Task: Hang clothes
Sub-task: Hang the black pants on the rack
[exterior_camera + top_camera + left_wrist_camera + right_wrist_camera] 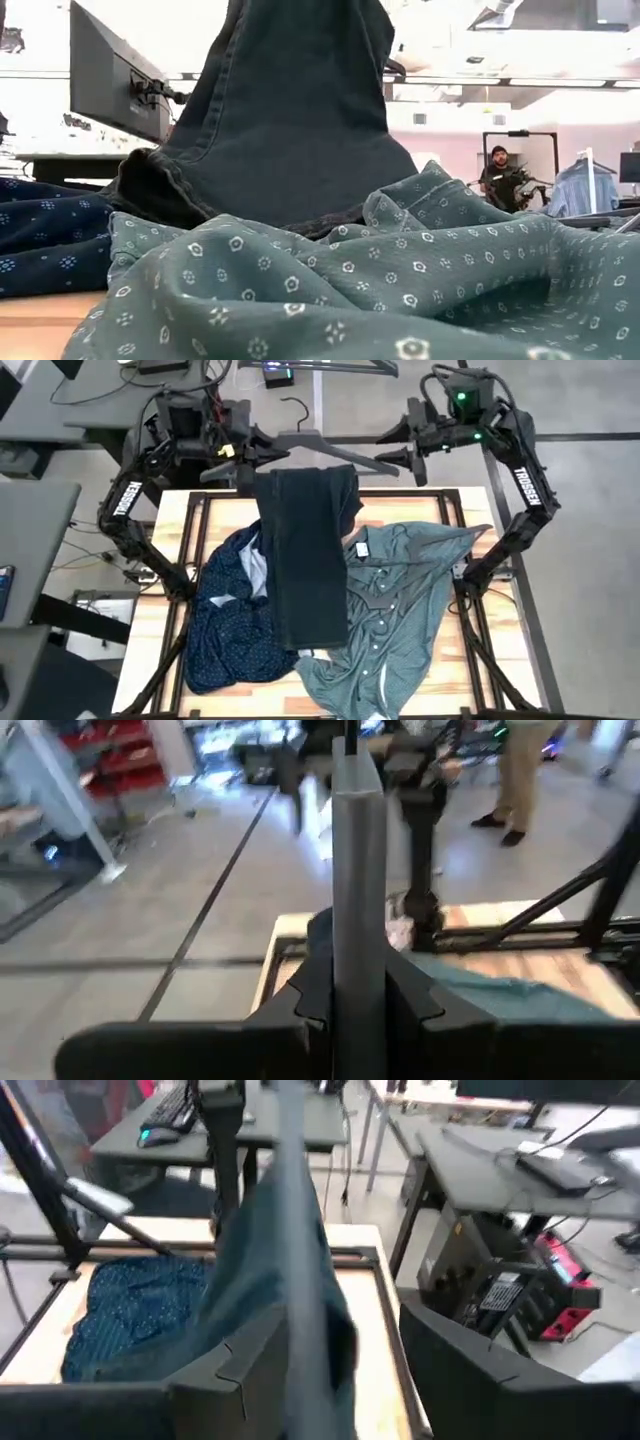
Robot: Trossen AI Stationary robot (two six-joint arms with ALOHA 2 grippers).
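Note:
A black hanger (320, 445) hangs level above the table's far edge. The dark charcoal jeans (305, 550) are draped over it, and their lower part lies on the other clothes. My left gripper (255, 452) is shut on the hanger's left arm. My right gripper (400, 448) is open at the hanger's right arm, one finger on each side of it. The teal-green shirt (410, 600) lies spread on the table's right half. The navy dotted shirt (230, 620) lies crumpled on the left half. My left gripper pinches the hanger's left arm (358, 935) between its two fingers, nearer the hook than that arm's outer end. The fingers come level from the table's left. The hanger is lifted clear and level. The jeans (290, 110) hang from it with their lower end on the table. My right gripper has the hanger's right arm (292, 1260) between its open fingers, close beside one finger (225, 1370). Whether that finger touches the arm, I cannot tell.
The table's dark metal frame (470, 495) runs around the wooden top. Desks with monitors and cables stand beyond the far and left sides. A person (497, 175) sits far behind the table, next to a rack with a hung garment (590, 185).

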